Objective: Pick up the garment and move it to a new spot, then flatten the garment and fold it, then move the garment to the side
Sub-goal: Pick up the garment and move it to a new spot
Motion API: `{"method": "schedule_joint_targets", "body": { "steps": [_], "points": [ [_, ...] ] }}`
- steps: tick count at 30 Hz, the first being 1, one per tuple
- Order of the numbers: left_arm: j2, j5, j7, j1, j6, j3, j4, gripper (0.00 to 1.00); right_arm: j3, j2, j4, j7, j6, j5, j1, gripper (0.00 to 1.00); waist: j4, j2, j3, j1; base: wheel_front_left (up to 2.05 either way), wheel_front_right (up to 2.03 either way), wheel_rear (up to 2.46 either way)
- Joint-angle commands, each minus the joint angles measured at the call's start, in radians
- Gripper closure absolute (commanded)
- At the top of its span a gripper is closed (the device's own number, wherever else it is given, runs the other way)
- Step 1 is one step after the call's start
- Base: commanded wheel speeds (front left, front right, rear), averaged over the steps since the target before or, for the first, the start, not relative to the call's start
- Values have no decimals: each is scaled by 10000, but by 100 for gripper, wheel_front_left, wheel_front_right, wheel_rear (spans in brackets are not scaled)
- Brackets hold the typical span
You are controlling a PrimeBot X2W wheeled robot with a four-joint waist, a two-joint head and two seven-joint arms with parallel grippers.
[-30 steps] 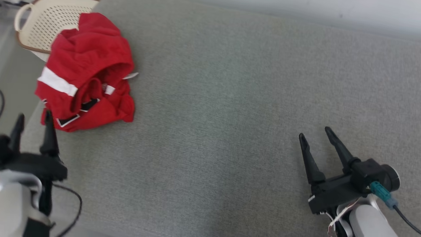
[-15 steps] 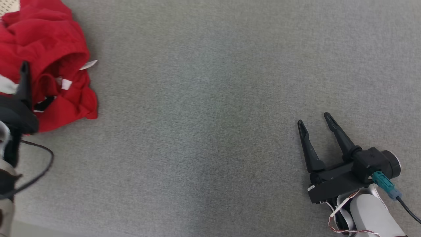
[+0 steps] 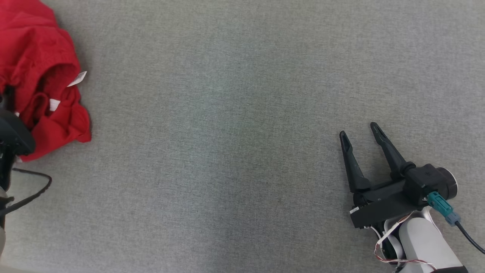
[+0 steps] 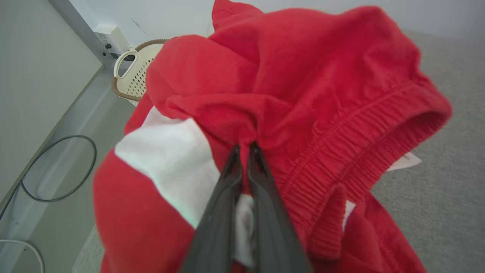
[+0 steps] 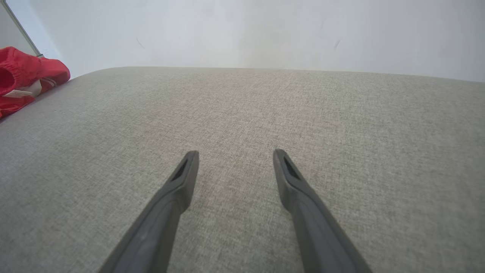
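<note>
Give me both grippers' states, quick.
Left gripper: shut on a fold of the garment.
Right gripper: open, empty, above the grey surface.

No text legible on the garment (image 4: pixel 303 76) or its tag (image 4: pixel 404 161).

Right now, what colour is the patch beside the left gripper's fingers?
White, a panel on the red garment; the left wrist view shows it best.

A wide stretch of grey fabric worktop (image 3: pixel 227 132) lay bare and open to passage, from the middle across to the right gripper (image 3: pixel 358 129), whose spread fingers stood over it at the lower right. The crumpled red garment (image 3: pixel 38 57) blocked the left edge, with a perforated cream basket (image 4: pixel 130 74) just behind it. A pale wall (image 5: pixel 246 34) closed the far side.
</note>
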Motion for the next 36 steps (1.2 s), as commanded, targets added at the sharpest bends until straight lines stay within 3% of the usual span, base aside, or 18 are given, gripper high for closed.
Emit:
{"method": "schedule_joint_targets", "body": {
  "steps": [1, 11, 21, 32, 36],
  "points": [
    [53, -109, 79, -94, 3, -87, 169, 100, 0, 18, 193, 23, -10, 89, 49, 0, -76, -1, -21, 0, 0, 0, 0],
    [312, 62, -1012, -701, 2, -874, -284, 100, -113, 395, 256, 12, -8, 207, 234, 0, -327, -1, -693, 0, 0, 0, 0],
    [23, -637, -1691, -1208, 2, -2357, -2178, 100, -212, 988, 400, 10, -8, 384, 678, 0, -808, -1, -2024, 0, 0, 0, 0],
    [-1602, -2036, -2126, 564, 153, -2599, -3343, 100, -128, 1279, 469, 10, -8, 471, 1013, 0, -1893, -1, -3040, 0, 0, 0, 0],
    [-2541, -2571, -2302, 1837, 118, -2667, -3238, 100, -270, 1287, 463, 12, -8, 468, 1237, 0, -2382, -1, -3397, 0, 0, 0, 0]
  ]
}}
